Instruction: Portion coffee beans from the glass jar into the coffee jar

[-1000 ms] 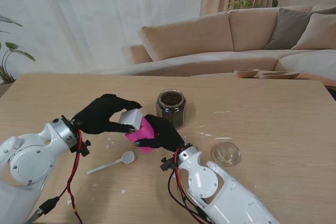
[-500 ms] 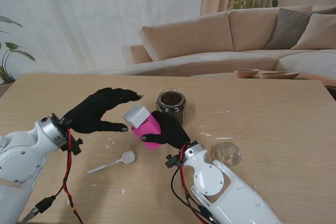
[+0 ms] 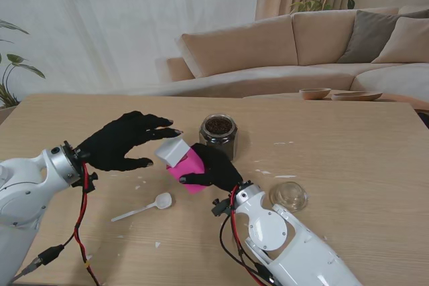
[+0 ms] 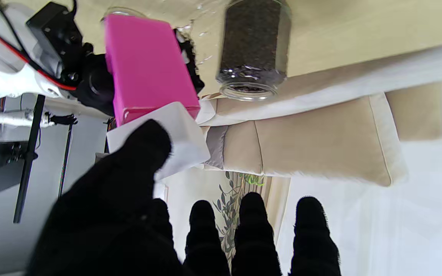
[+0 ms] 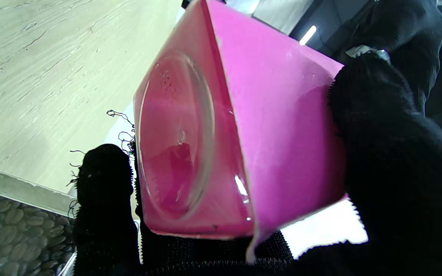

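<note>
Stand view: right hand [image 3: 213,167] clamped on tilted pink square coffee jar [image 3: 188,164] with white lid [image 3: 173,151], beside bean-filled glass jar [image 3: 218,135]. Left hand [image 3: 120,141] near the lid, fingers spread, empty.
Left wrist: thumb [image 4: 136,153] overlaps lid.
Right wrist: fingers [image 5: 390,153] wrap jar body.

White flecks [image 3: 278,173] too small to identify.

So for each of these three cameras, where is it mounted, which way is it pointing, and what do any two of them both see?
Stand: above the shoulders, looking down at the table; both arms, left hand, right hand.
Left wrist: along its fingers toward the pink coffee jar with its white lid, and the glass jar; sofa behind.
Right wrist: along its fingers, close on the pink coffee jar's base.
Shared: all three show the pink coffee jar and the glass jar of beans.
</note>
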Action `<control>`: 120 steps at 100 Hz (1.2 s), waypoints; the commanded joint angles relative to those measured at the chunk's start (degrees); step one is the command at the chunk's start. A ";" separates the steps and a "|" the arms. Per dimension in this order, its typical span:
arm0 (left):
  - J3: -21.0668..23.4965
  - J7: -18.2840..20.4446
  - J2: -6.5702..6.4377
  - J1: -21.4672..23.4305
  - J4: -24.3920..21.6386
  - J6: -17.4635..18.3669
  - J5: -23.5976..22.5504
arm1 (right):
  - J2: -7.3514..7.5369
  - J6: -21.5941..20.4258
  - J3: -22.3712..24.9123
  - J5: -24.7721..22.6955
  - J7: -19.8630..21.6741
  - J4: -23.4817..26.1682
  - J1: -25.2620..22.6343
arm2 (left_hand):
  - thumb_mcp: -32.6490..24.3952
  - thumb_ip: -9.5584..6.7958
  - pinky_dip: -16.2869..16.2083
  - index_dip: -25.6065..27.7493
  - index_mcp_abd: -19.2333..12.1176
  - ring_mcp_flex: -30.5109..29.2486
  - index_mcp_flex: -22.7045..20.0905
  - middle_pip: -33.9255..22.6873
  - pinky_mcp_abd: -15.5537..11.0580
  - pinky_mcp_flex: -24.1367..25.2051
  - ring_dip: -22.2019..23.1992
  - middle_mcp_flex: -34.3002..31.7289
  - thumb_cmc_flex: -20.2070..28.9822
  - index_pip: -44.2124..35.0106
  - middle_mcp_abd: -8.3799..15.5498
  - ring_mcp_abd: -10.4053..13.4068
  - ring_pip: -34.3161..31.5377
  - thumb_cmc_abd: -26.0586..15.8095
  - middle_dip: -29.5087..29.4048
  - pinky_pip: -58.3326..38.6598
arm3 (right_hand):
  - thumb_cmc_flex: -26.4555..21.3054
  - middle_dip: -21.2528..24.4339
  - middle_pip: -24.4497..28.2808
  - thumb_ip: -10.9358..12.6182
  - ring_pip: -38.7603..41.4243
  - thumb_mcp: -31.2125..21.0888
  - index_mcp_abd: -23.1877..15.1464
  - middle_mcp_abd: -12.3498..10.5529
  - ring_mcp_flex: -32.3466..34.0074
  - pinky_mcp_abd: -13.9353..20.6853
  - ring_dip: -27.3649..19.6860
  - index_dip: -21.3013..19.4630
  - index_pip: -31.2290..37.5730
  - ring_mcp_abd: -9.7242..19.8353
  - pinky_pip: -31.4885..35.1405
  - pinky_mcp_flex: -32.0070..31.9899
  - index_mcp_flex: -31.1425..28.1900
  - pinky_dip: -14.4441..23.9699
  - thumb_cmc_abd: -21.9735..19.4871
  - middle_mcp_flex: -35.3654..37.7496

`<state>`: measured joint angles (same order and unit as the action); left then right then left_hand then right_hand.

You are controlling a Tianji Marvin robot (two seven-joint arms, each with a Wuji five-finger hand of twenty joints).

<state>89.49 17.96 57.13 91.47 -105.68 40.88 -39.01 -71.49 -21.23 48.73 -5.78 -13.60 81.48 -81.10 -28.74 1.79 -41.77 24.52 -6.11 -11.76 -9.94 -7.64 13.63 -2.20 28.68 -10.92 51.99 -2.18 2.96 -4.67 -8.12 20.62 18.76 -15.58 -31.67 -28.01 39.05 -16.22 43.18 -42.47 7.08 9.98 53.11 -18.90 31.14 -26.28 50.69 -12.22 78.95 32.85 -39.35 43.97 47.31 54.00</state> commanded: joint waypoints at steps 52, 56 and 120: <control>-2.88 4.48 0.34 0.54 -1.38 -6.94 6.59 | -0.64 -1.46 -1.72 -2.65 -1.09 -1.19 0.96 | 13.86 0.55 0.41 -1.09 11.95 -6.89 -12.49 -7.41 0.83 -2.05 -1.06 -20.18 -2.42 -6.69 -1.92 1.53 -1.77 -6.61 1.94 -1.99 | -14.02 -3.90 7.85 2.69 5.33 -14.40 -14.96 -5.40 4.32 -0.05 2.55 -2.70 9.87 1.89 1.23 -0.34 -7.12 1.07 -9.51 5.78; -3.03 4.61 0.35 0.56 -1.53 -7.29 6.70 | -0.65 -1.48 -1.76 -2.69 -1.12 -1.22 0.99 | 16.85 0.18 0.28 -2.25 12.02 -8.08 -13.37 -8.14 0.93 -2.15 -0.22 -22.20 -0.77 -8.09 -2.09 1.50 -2.13 -7.81 4.34 -2.55 | -14.05 -3.89 7.83 2.70 5.34 -14.40 -14.94 -5.38 4.32 -0.02 2.56 -2.74 9.89 1.91 1.24 -0.35 -7.12 1.09 -9.53 5.73; -6.69 1.27 1.78 0.53 -4.68 -15.28 8.19 | -1.35 -2.48 -3.37 -1.77 -1.23 -3.13 2.56 | 19.16 -0.30 -2.53 -0.53 14.67 -20.70 -21.32 -22.05 3.75 -4.14 14.27 -41.48 13.54 -18.22 -1.51 -3.04 -20.27 -6.90 37.27 -14.22 | -9.12 -5.04 10.49 5.23 6.06 -12.26 -11.07 -6.99 0.82 1.09 3.50 2.97 1.02 2.96 0.45 -3.09 1.05 1.68 -6.40 0.43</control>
<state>83.45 18.40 58.21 91.65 -109.01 26.07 -31.08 -72.28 -23.57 45.64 -7.75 -15.72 78.19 -78.84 -3.31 4.12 -43.40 22.74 9.80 -30.23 -30.36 -19.09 16.74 -6.48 40.91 -42.43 54.00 -18.38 -15.71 -10.45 -26.07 15.77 48.30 -28.43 -31.67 -28.33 39.95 -15.40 42.75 -42.56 5.15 9.90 52.32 -18.80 31.12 -23.49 49.97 -12.24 78.92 29.93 -37.04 44.12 47.37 52.36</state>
